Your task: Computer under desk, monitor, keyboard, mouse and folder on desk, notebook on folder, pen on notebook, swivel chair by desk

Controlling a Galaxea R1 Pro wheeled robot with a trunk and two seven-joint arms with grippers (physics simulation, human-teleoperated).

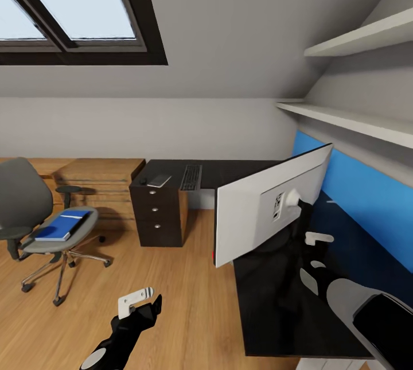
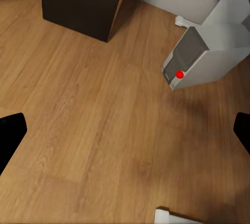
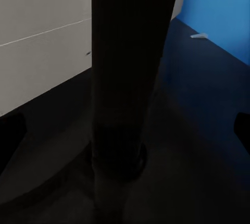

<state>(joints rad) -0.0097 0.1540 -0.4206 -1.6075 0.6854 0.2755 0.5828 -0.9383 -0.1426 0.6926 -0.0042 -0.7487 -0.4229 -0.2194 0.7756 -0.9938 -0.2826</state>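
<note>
— What do we see around us?
— Grey walls, a sloped ceiling with a dark-framed skylight (image 1: 69,8), white shelves (image 1: 355,120), a light wooden dresser (image 1: 100,178), and plank floor (image 1: 172,301).

No text can be read; the label on the monitor (image 1: 269,209) back is blurred.

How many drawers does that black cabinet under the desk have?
3, stacked top to bottom in the black drawer unit beneath the desk's far end, each with a small round knob.
</note>
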